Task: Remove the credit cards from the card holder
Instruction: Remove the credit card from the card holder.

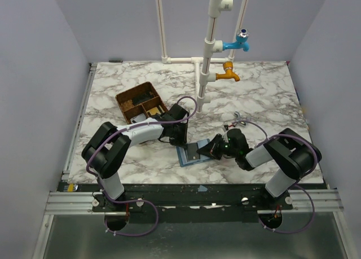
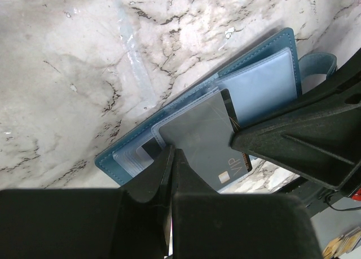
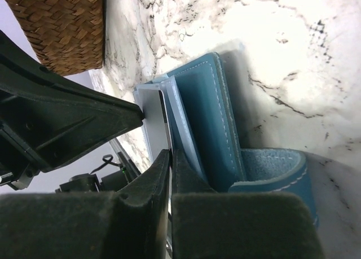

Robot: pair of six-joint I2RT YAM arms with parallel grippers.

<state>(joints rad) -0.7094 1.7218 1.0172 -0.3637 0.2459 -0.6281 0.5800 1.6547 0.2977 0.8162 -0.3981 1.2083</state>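
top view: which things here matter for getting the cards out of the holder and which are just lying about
For the job: card holder; grey card sticking out of it; right pincer closed on the card's edge; left pincer at the holder's edge.

Just lying about: brown divided tray; white pipe stand; blue tap; orange tap.

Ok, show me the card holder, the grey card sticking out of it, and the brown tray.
card holder (image 2: 265, 84), left wrist view, on its clear pocket.
grey card (image 2: 197, 135), left wrist view, middle of its face.
brown tray (image 3: 56, 22), right wrist view, on its woven wall.
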